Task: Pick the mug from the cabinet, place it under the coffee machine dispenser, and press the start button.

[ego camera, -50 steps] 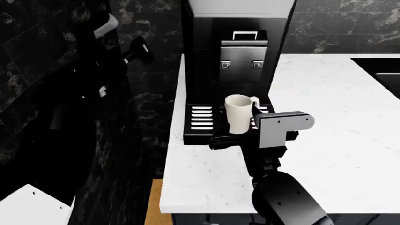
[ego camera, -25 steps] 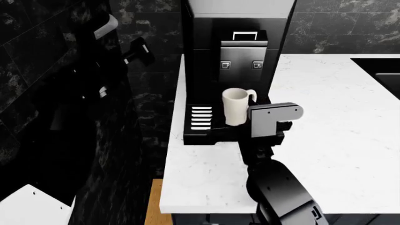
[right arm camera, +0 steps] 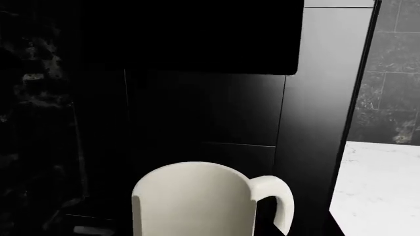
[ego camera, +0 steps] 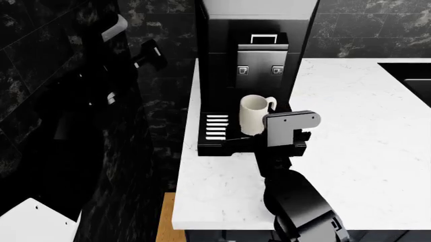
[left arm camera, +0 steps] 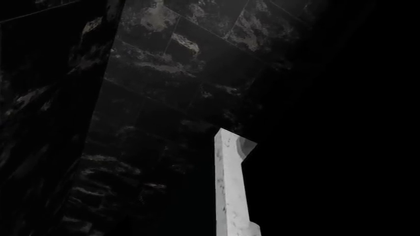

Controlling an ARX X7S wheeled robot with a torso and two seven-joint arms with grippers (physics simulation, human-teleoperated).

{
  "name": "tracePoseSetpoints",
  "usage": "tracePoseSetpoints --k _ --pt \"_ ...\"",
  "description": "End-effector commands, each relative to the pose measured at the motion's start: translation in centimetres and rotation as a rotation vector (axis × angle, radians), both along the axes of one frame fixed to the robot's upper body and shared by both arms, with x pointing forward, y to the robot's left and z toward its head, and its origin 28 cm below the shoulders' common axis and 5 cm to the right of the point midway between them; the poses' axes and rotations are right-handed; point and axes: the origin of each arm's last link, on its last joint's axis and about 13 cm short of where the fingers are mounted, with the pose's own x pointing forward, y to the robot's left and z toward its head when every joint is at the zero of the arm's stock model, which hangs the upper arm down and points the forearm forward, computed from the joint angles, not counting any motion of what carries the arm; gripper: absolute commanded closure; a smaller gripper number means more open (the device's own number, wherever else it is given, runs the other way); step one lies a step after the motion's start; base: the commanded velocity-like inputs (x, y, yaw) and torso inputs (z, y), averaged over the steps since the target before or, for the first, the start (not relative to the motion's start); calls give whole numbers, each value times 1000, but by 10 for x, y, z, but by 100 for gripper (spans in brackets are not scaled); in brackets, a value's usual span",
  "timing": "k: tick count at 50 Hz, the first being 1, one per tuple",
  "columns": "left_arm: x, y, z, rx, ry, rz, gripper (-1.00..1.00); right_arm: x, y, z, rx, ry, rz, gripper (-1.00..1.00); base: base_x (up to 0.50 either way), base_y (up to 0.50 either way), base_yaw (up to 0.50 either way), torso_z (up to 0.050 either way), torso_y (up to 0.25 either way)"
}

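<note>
Standing nearest is the right arm (ego camera: 300, 206), black and rounded, with a flat grey wrist block; the right gripper (ego camera: 259, 138) is raised to the mug (ego camera: 255, 115), but whether its fingers are clenched or released cannot be told. The mug, a smooth cream-white cylinder with a loop handle, is seen upright on the slotted drip tray (ego camera: 217, 126), under the dark grey dispenser (ego camera: 263, 54). White marbled worktop (ego camera: 350, 126) is spread beside. The left gripper is in view.

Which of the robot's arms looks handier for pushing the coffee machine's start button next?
The right. Its gripper is at the mug, just below the front buttons; the left arm's camera faces dark wall and a white marbled block.
</note>
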Motion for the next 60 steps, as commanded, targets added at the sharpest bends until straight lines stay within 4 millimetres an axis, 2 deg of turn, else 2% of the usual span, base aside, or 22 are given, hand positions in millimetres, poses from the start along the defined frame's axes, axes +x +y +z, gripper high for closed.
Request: tracePoseSetpoints --k 1,16,20,27,28,35,44,50,60 --pt "0 -1 -1 -1 0 -1 -100 -6 1 -9 -5 56 -1 -100 0 0 0 0 0" --pt "0 -1 -1 0 -4 -5 -100 -31 4 1 -44 12 -127 -100 0 0 0 0 0" --pt "0 1 -1 -2 -4 -2 -100 -46 3 5 -81 -24 -184 -100 0 0 0 0 0" --pt "0 2 0 -2 -5 4 -100 -75 7 18 -80 -110 -140 -100 0 0 0 0 0" --pt "0 2 0 -2 -5 5 -100 -80 7 22 -84 -140 -133 100 0 0 0 0 0" --pt "0 2 0 -1 -3 8 -100 -102 9 40 -90 -248 -88 100 0 0 0 0 0" --pt "0 2 1 1 -5 10 -100 -113 9 66 -104 -385 -15 100 0 0 0 0 0" --pt "0 3 0 2 -4 14 -100 -104 7 81 -113 -407 30 100 0 0 0 0 0" --pt "0 2 0 6 -7 17 -100 -85 10 86 -126 -375 65 100 0 0 0 0 0"
